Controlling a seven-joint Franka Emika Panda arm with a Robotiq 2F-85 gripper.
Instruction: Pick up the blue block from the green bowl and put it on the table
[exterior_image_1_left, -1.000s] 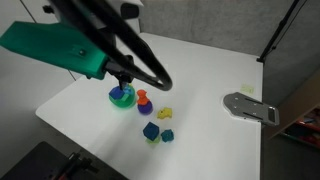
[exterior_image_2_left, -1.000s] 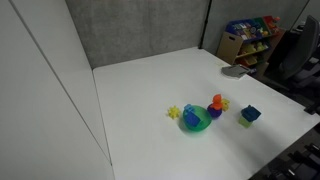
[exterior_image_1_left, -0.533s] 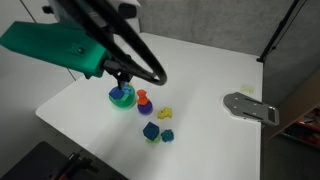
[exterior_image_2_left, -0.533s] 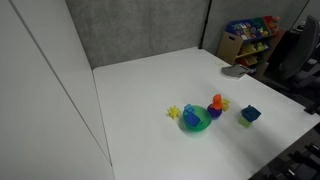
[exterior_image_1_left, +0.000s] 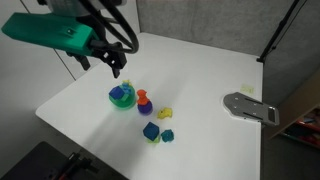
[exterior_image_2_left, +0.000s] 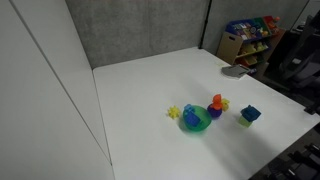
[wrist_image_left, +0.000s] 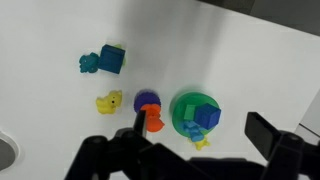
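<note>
The green bowl (exterior_image_1_left: 122, 97) sits on the white table (exterior_image_1_left: 200, 70) with the blue block (exterior_image_1_left: 124, 91) inside it. Both exterior views show it; the bowl (exterior_image_2_left: 198, 122) holds the block (exterior_image_2_left: 192, 113). In the wrist view the bowl (wrist_image_left: 186, 104) lies below the camera with the block (wrist_image_left: 207, 117) in it. My gripper (exterior_image_1_left: 115, 66) hangs well above the bowl, toward its far left side. Its fingers (wrist_image_left: 200, 128) are spread wide and hold nothing. The arm does not show in the exterior view from the other side.
An orange-and-purple stacked toy (exterior_image_1_left: 143, 100) stands right beside the bowl. A yellow piece (exterior_image_1_left: 165, 114), a second blue cube (exterior_image_1_left: 150, 131) and a small cyan piece (exterior_image_1_left: 167, 136) lie nearby. A grey metal plate (exterior_image_1_left: 250, 107) sits at the table's right edge.
My gripper has stayed at the same height and shifted left. The blue block stays in the bowl.
</note>
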